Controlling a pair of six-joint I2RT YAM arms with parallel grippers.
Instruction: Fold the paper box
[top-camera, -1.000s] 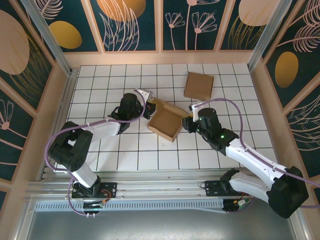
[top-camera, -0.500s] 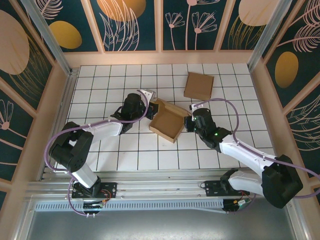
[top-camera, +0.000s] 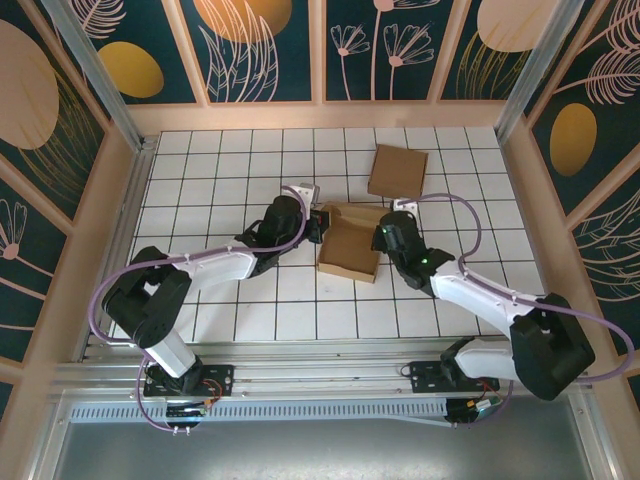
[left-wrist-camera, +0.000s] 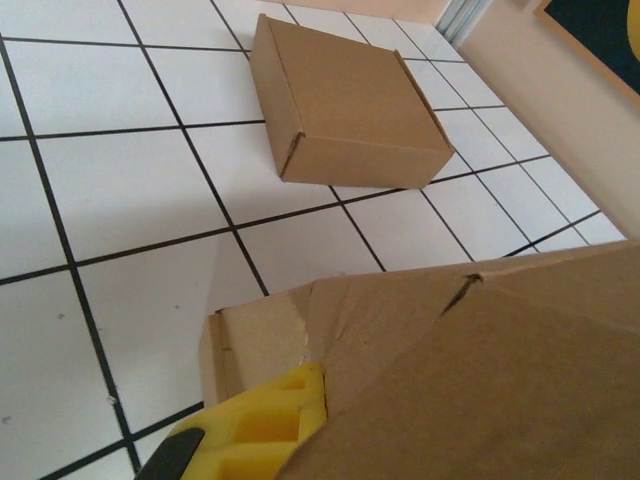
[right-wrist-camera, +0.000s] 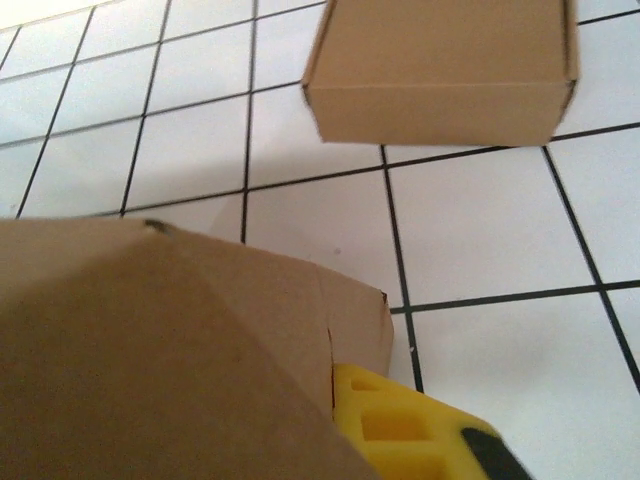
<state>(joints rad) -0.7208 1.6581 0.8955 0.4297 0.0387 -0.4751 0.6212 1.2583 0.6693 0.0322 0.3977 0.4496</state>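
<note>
Though its side walls stand raised, the paper box (top-camera: 348, 252) lies open-topped

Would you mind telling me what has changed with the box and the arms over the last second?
The open box swung from diagonal to nearly square with the grid, shifting right. The left gripper followed rightward; the right gripper closed on its right edge. The closed box stayed put.
</note>
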